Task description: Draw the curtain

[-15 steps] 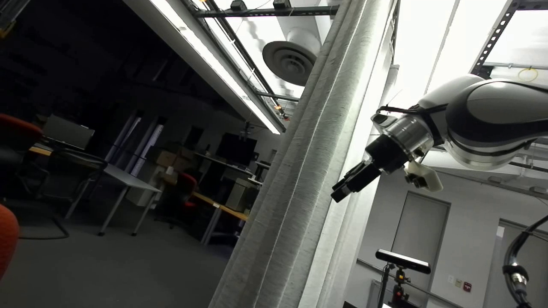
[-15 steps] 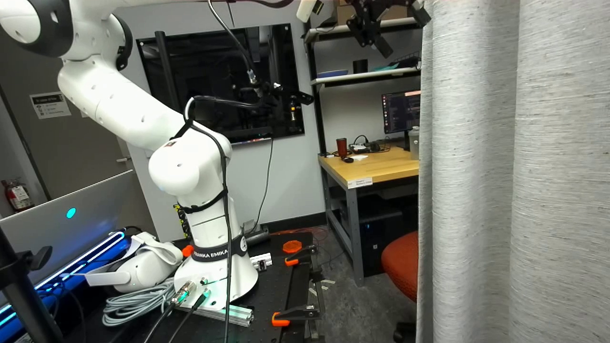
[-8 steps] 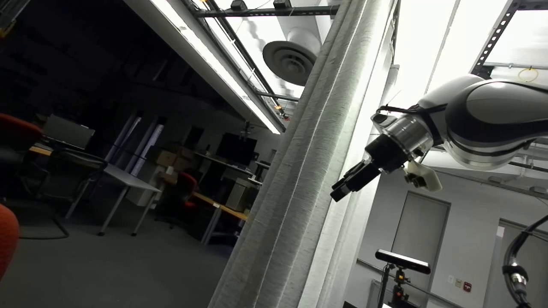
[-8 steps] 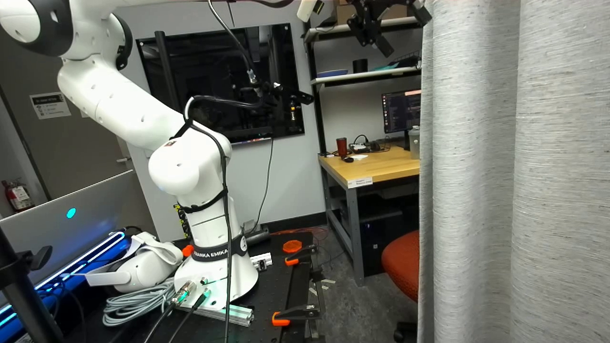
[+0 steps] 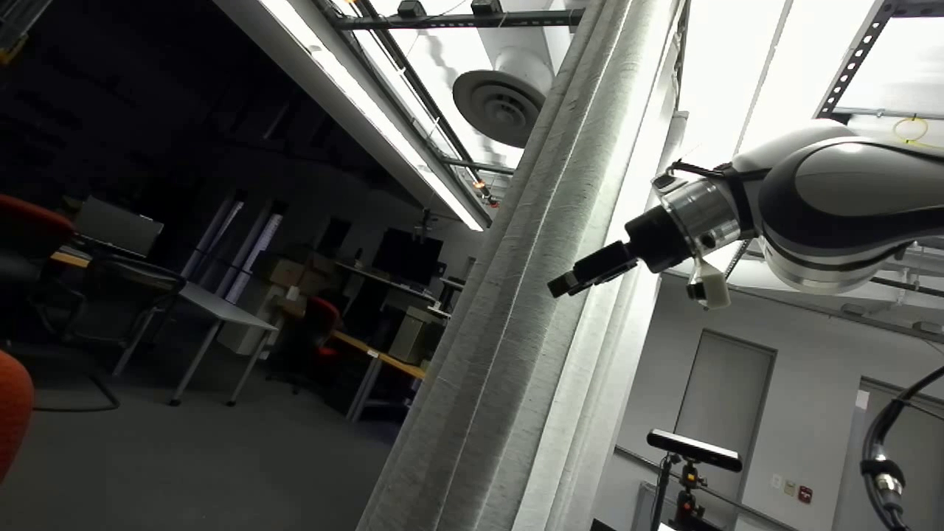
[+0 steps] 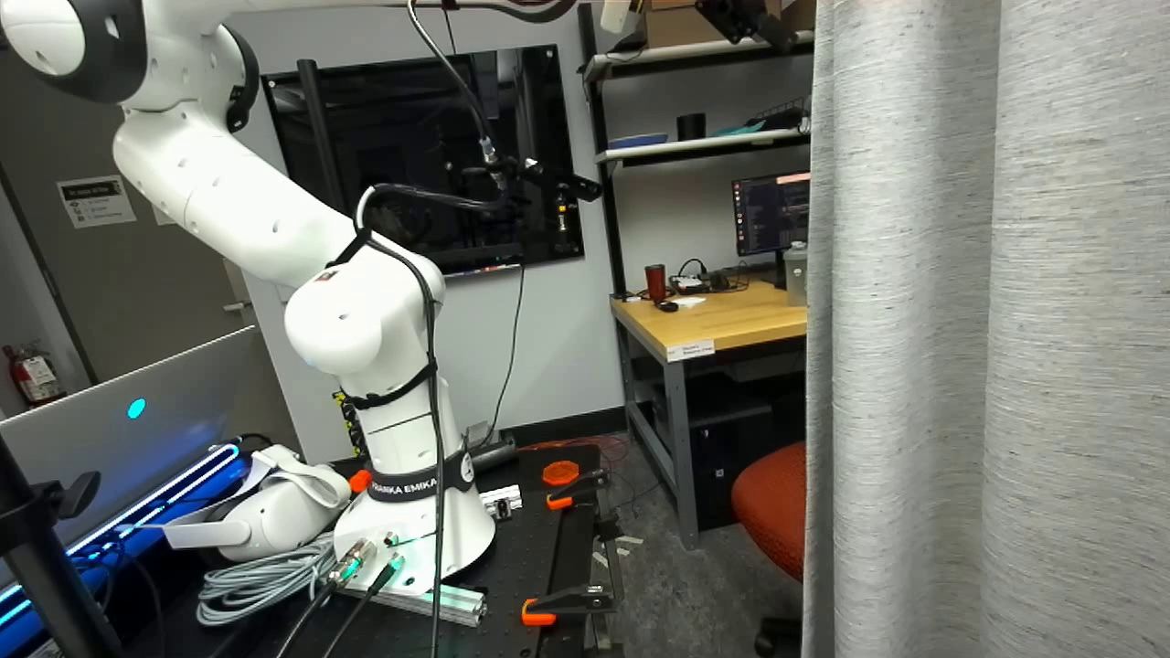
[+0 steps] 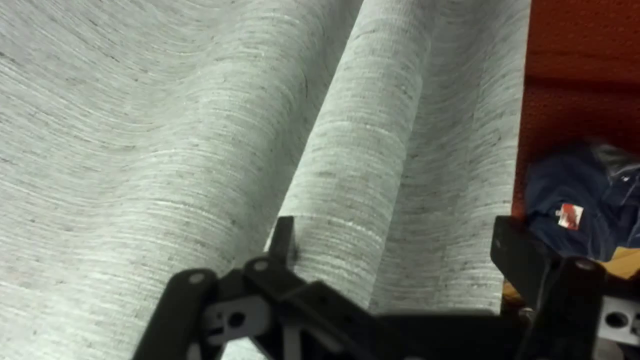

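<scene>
The curtain [image 5: 509,310] is a tall pale grey-white woven sheet with vertical folds. It also fills the right of an exterior view [image 6: 1079,320] and most of the wrist view [image 7: 350,175]. My gripper [image 7: 392,237] is open, its two fingers wide apart. A fold and the free edge of the curtain show between the fingers in the wrist view. The right finger [image 7: 520,250] stands at the free edge, the left one in front of a fold. Whether they touch the cloth I cannot tell. In an exterior view the gripper [image 5: 564,284] stands before the curtain.
A red-orange chair [image 6: 772,512] is partly behind the curtain. A wooden desk [image 6: 722,315] with a monitor and shelves stands beyond. A camera on a stand [image 5: 693,450] is below the arm. Dark blue cloth [image 7: 565,200] lies past the curtain's edge.
Over the last half second my gripper has risen and turned, and its fingertips have moved further across the curtain. It is partly cut off at the top of an exterior view. The curtain hangs nearly unchanged.
</scene>
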You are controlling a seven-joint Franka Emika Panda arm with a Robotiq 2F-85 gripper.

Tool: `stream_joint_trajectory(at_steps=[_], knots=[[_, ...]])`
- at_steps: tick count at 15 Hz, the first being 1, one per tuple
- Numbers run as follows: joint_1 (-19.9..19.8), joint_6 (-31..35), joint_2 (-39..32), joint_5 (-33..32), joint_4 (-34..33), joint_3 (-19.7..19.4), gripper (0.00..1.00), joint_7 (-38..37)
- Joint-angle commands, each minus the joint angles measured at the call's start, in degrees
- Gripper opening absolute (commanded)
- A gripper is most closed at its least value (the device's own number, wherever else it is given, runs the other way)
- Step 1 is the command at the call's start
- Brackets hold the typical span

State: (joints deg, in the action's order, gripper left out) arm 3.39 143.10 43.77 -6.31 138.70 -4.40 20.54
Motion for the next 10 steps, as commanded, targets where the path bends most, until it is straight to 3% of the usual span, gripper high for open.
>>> stream_joint_trajectory(at_steps=[1, 2, 7, 8, 10], knots=[[-3.5, 9.2, -1.3, -1.9, 1.1, 2.6, 1.00, -7.3], [-4.3, 13.1, -6.4, -2.0, -2.2, 0.9, 1.00, -7.1], [-9.8, 23.9, -14.1, -1.8, -5.8, 1.2, 1.00, -11.3], [-9.0, 24.0, -15.4, -1.0, -6.7, 0.5, 1.00, -10.8], [-3.5, 22.0, -17.4, 2.4, -8.3, -2.6, 1.00, -7.8]])
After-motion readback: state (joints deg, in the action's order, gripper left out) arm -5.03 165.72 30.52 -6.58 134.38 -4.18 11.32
